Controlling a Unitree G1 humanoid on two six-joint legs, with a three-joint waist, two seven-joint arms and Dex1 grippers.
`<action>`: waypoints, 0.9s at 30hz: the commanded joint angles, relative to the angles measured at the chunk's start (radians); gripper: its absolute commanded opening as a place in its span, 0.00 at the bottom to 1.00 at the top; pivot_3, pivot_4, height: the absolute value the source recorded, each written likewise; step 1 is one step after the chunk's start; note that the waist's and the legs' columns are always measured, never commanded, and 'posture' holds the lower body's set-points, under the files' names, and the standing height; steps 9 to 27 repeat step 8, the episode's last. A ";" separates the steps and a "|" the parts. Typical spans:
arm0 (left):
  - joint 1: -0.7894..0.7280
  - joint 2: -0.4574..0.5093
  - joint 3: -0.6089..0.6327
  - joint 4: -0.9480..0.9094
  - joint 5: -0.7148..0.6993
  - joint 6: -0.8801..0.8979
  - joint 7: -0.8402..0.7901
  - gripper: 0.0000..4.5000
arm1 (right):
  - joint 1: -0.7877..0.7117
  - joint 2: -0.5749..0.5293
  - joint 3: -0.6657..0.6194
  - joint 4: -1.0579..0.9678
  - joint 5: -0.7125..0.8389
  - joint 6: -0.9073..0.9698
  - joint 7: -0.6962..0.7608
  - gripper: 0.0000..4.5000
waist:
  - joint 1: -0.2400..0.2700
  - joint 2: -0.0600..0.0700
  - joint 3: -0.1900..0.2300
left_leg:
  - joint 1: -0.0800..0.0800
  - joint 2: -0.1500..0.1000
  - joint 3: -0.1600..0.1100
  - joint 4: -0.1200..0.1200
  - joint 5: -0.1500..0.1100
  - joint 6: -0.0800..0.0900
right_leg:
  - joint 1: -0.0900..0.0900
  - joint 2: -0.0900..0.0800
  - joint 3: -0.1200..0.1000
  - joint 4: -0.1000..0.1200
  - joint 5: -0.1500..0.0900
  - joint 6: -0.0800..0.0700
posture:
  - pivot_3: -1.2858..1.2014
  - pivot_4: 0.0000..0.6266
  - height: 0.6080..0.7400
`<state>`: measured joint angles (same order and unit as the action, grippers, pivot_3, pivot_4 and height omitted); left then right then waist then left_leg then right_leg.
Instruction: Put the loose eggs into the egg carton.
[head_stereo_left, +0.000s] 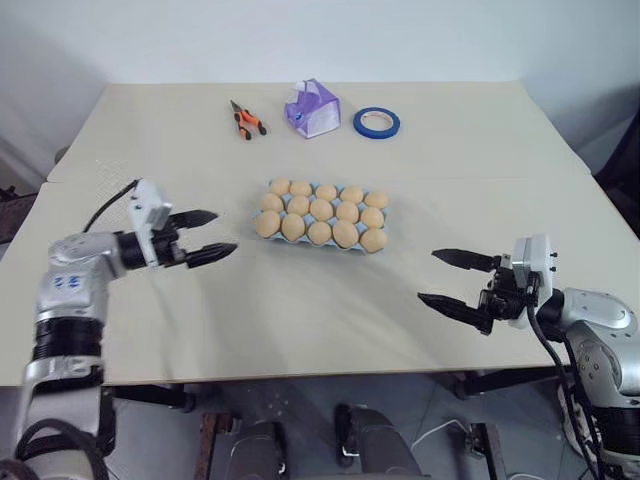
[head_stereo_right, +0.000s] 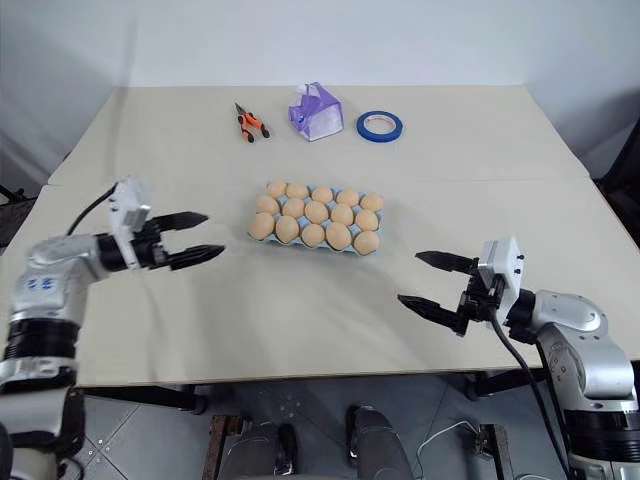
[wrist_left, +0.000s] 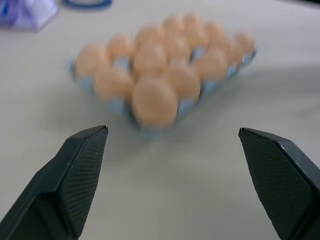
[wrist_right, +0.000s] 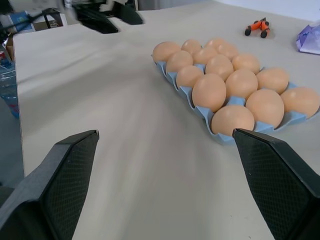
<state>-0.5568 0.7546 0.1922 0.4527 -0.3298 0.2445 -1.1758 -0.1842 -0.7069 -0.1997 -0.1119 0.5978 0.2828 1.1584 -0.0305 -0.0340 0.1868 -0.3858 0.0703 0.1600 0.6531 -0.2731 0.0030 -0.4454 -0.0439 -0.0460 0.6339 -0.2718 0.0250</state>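
Right gripper (head_stereo_left: 455, 278), two black fingers: spread wide, nothing between them, hovering over the near right part of the beige table top (head_stereo_left: 300, 310), pointing toward the left. It sits well apart from the tray.

Left gripper (head_stereo_left: 205, 235), two black fingers: also apart and empty, over the left side of the table, pointing right at the tray, with a clear gap of bare table between fingertips and tray.

Mid-table: flat light-blue moulded egg carton (wrist_right: 200, 111), three rows of five cups, lying slightly skewed to the table edge. Smooth tan-brown oval eggs (head_stereo_left: 320, 213) fill every cup, fifteen seated, none loose on the table.

Far side, left to right: orange-and-black pliers (head_stereo_left: 245, 121), small purple-and-clear box (head_stereo_left: 312, 108), roll of blue tape (head_stereo_left: 376, 123) lying flat. All three sit well apart from the carton.
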 joint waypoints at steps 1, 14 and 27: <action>0.083 0.054 0.052 -0.046 -0.039 -0.014 -0.048 1.00 | -0.048 -0.027 -0.004 0.039 -0.007 -0.021 0.040 1.00 | 0.001 0.000 0.000 | 0.000 0.000 0.000 0.000 0.000 0.000 | 0.000 0.000 0.000 0.000 0.000 0.000 | 0.52 0.24 1.00; 0.141 0.064 0.087 -0.086 -0.069 -0.019 -0.038 1.00 | -0.133 -0.017 0.035 0.131 -0.037 -0.039 0.087 1.00 | 0.007 0.000 0.000 | -0.001 -0.001 -0.002 0.000 0.000 0.001 | 0.000 -0.004 -0.002 0.000 0.000 -0.001 | 0.52 0.24 1.00; 0.141 0.064 0.087 -0.086 -0.069 -0.019 -0.038 1.00 | -0.133 -0.017 0.035 0.131 -0.037 -0.039 0.087 1.00 | 0.007 0.000 0.000 | -0.001 -0.001 -0.002 0.000 0.000 0.001 | 0.000 -0.004 -0.002 0.000 0.000 -0.001 | 0.52 0.24 1.00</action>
